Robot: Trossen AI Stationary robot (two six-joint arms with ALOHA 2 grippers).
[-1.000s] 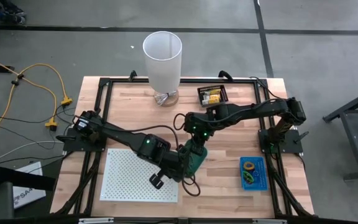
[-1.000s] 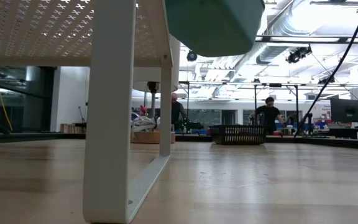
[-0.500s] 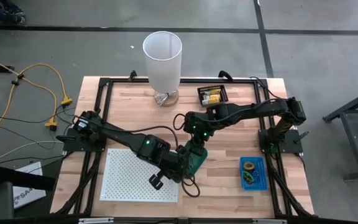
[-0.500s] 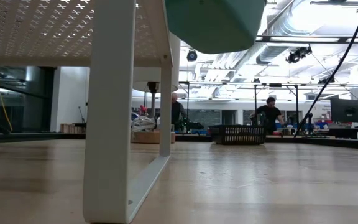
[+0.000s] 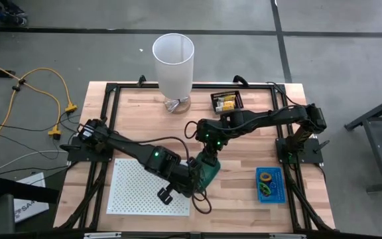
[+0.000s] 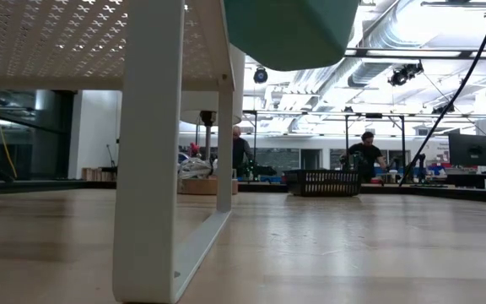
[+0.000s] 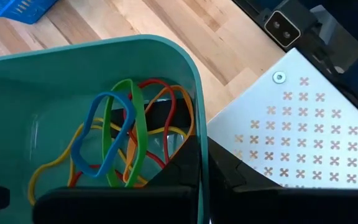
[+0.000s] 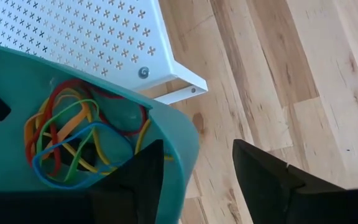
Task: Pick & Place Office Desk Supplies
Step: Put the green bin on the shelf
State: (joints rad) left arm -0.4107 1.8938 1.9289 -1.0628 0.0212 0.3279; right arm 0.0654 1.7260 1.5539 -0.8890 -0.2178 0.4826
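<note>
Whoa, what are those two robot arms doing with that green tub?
Both arms meet at a teal bin held above the wooden table, just off the white perforated board. The left gripper is shut on the bin's rim. The right gripper has its fingers spread astride the rim, one inside and one outside, not pinching it. Coloured rubber bands lie tangled in the bin. A blue tray and a black basket hold other supplies.

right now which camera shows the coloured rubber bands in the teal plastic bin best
The left wrist view: it looks straight into the teal plastic bin, with the coloured rubber bands large and separate. The right wrist view shows them too, partly behind the rim. The high view shows only the bin; the low view, just its underside.
</note>
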